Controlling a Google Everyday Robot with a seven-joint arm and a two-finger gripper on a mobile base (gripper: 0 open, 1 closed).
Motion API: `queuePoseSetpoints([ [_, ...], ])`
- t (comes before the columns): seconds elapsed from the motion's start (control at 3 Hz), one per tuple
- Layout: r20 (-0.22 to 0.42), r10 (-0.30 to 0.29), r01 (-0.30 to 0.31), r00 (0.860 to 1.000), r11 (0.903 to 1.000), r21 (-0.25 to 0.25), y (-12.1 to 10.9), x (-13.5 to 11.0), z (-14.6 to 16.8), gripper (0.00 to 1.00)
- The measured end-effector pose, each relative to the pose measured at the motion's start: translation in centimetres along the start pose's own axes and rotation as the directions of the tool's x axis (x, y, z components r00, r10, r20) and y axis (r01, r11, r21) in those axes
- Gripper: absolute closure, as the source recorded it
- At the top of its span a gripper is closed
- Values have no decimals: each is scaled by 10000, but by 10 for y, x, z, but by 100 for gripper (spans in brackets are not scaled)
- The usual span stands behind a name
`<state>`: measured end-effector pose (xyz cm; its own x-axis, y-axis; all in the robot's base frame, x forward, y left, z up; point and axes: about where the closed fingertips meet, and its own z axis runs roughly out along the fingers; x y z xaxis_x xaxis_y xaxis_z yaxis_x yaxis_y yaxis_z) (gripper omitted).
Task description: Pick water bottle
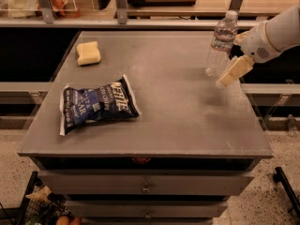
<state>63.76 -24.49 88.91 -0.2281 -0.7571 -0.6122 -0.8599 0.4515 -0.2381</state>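
The water bottle (220,45) stands upright at the far right of the grey table (178,111). It is clear plastic with a white cap and a pale label band. My gripper (231,60) reaches in from the right edge on a white arm (274,34), just right of the bottle. Its jaws are open, with one cream finger (234,71) angled down beside the bottle's base and the other near the bottle's shoulder. The fingers are not closed on the bottle.
A blue chip bag (96,107) lies at the left front of the table. A yellow sponge (88,53) lies at the far left. A shelf rail (140,22) runs behind the table. Drawers (145,186) sit below its front edge.
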Motion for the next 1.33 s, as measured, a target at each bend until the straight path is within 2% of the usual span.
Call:
queuePoseSetpoints([
  [0.67,916,33,-84,9958,9985,550,-32,-7,1,0],
  [1.0,1345,373,-469,9902,9965,687,-43,-10,-4,0],
  [1.33,1483,1019,-1149,9837,9899,824,-48,-16,-9,0],
])
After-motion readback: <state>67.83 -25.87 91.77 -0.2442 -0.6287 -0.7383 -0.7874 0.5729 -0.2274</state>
